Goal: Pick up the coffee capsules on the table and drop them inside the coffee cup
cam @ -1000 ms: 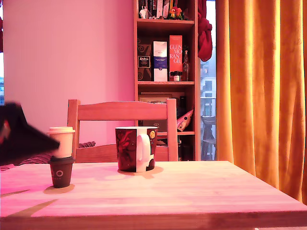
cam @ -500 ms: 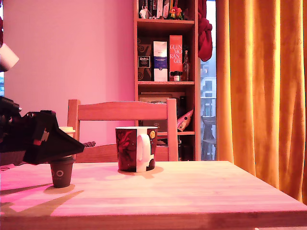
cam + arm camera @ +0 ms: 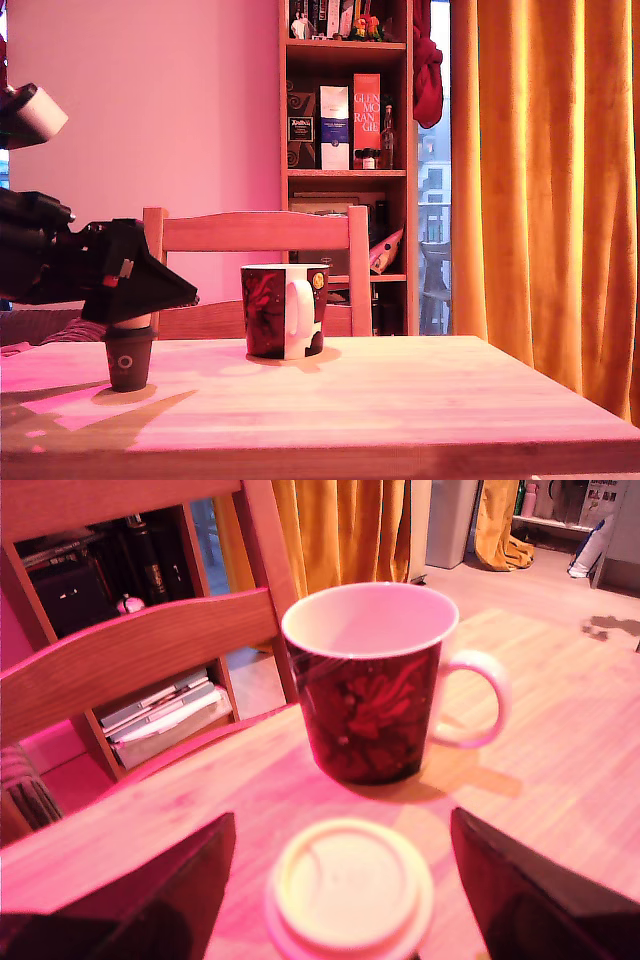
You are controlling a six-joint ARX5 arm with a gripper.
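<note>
Since a second ago your pincer point(image 3: 345, 900) has advanced over the stacked coffee capsules point(image 3: 129, 355), jaws spread either side of the white lid. Lower, close, then carry ahead to the coffee cup point(image 3: 372, 680).

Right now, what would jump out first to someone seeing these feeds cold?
The black claw reaching in from the exterior view's left, its open fingers straddling the cream-white capsule, which is stacked on the dark brown capsule. Next, the coffee cup with the red swirl and white handle, standing mid-table before a wooden chair. The wrist view shows the cup empty.
</note>
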